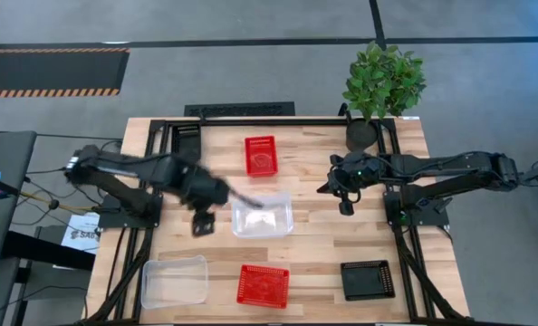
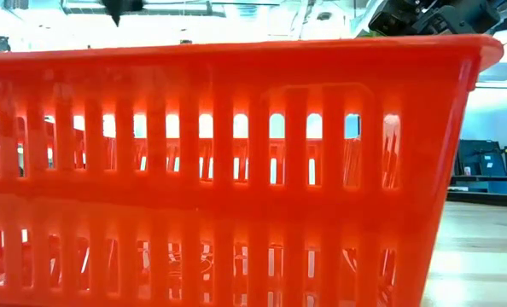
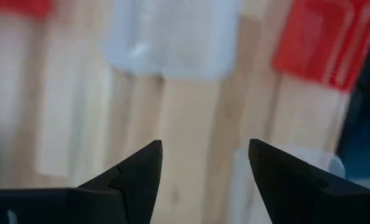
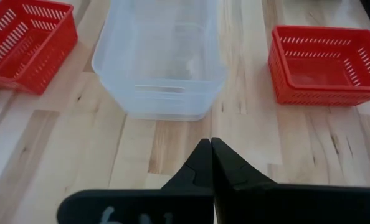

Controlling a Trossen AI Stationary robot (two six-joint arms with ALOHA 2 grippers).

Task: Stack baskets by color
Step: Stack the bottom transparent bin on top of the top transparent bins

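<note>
A clear see-through rectangular plastic basket (image 1: pixel 262 215) sits mid-table, the landmark here. Just beside it, on its left-arm side, the left gripper (image 1: pixel 203 222) hangs with its fingers spread and holding nothing. On the opposite side, the right gripper (image 4: pixel 210 149) is clenched empty. Only the high view shows the black perforated basket (image 1: pixel 368 279); a red perforated basket (image 2: pixel 236 162) fills the low view.

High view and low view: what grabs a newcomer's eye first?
In the low view, a red perforated plastic basket right against the lens fills nearly the whole picture. From above, the clear see-through plastic basket sits mid-table, with the open left gripper just beside it and the shut right gripper hanging farther off. A leafy green potted plant stands at the table's far right corner.
</note>
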